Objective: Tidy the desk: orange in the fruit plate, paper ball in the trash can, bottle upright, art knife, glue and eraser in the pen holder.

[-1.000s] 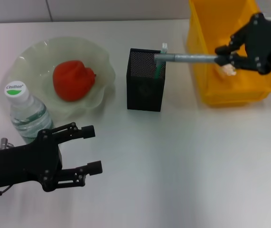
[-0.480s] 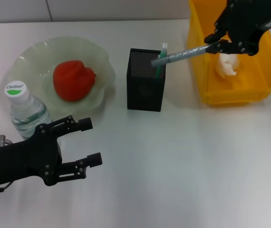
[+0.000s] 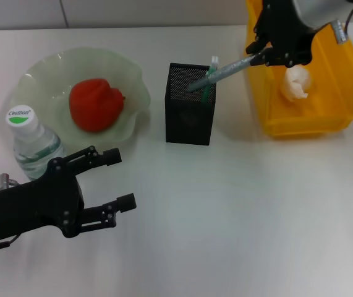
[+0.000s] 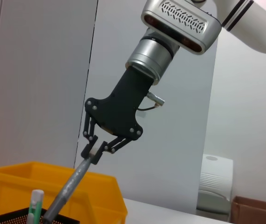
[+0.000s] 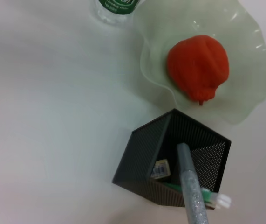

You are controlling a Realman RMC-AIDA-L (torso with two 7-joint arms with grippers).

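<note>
The right gripper (image 3: 258, 57) was clamped on the top end of the knife (image 3: 221, 72), a slim grey stick held on a slant. Its lower tip had just crossed the rim of the pen holder (image 3: 188, 117), below and to the gripper's left. It looked light and stiff, probably smooth enough to swivel between the fingers, so a hold at the very end suited a drop but gave little control of the tip. Inside the holder lay a small eraser (image 5: 160, 170), and a green glue stick (image 5: 208, 198) leaned at the rim just beside the knife; space was tight but seemed enough.

Under the gripper's back sat the yellow bin (image 3: 340, 117) with the paper ball (image 3: 296, 83) in it. Farther left, the orange (image 3: 96, 104) lay in the plate (image 3: 133, 86), and the bottle (image 3: 31, 145) stood upright touching the plate's edge.

The left gripper (image 3: 115, 179) hung idle, fingers apart, just beside the bottle. The table (image 3: 256, 216) was pale, smooth and flat; behind it was a plain wall.
</note>
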